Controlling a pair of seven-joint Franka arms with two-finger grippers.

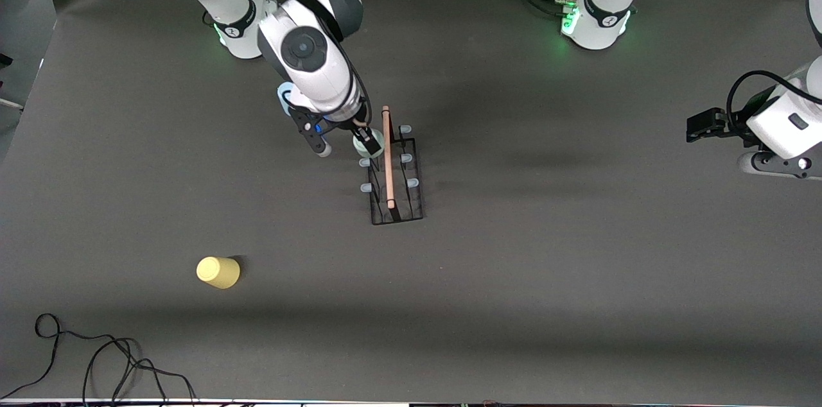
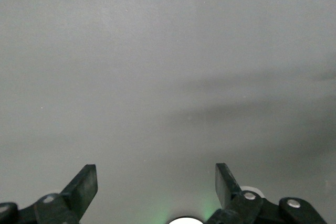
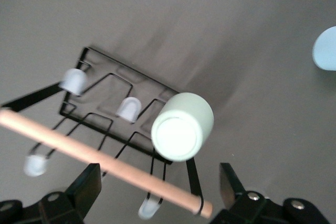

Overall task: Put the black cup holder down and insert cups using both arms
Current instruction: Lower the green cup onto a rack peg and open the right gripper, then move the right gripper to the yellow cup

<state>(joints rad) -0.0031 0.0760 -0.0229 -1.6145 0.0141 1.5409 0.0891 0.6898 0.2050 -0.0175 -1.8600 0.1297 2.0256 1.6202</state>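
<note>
1. Clearly, my right arm [image 1: 308, 54] reached down from its base at the top of the front view, wrist bent steeply, and my right gripper [image 1: 347, 140] hung just beside the black cup holder [image 1: 395, 179] at the end of the rack farthest from the front camera.
2. Its jaws stood wide and held nothing; in the right wrist view the pale grey-green cup [image 3: 182, 126] sat on a peg with open space between it and each finger.
3. My left arm [image 1: 780, 121] waited over the worktop's [image 1: 546, 266] edge at its own end, and my left gripper [image 2: 156, 182] hung over bare grey surface with jaws wide and empty.
4. The holder stood upright on the worktop near the middle, its wooden rod [image 1: 388, 156] running toward and away from the front camera, pale-tipped pegs on both sides.
5. My right wrist covered much of the grey-green cup in the front view, so only a sliver showed beside the rod.
6. The light blue cup [image 1: 283, 99] was mostly hidden under my right forearm, and the right wrist view cut it off at the frame edge.
7. The yellow cup [image 1: 218, 272] stood mouth-down, well apart from the rack, nearer the front camera and toward the right arm's end.
8. A loose black cable [image 1: 96, 355] lay near the worktop's front edge at that same end.
9. Open grey worktop spread between the rack and my left gripper.
</note>
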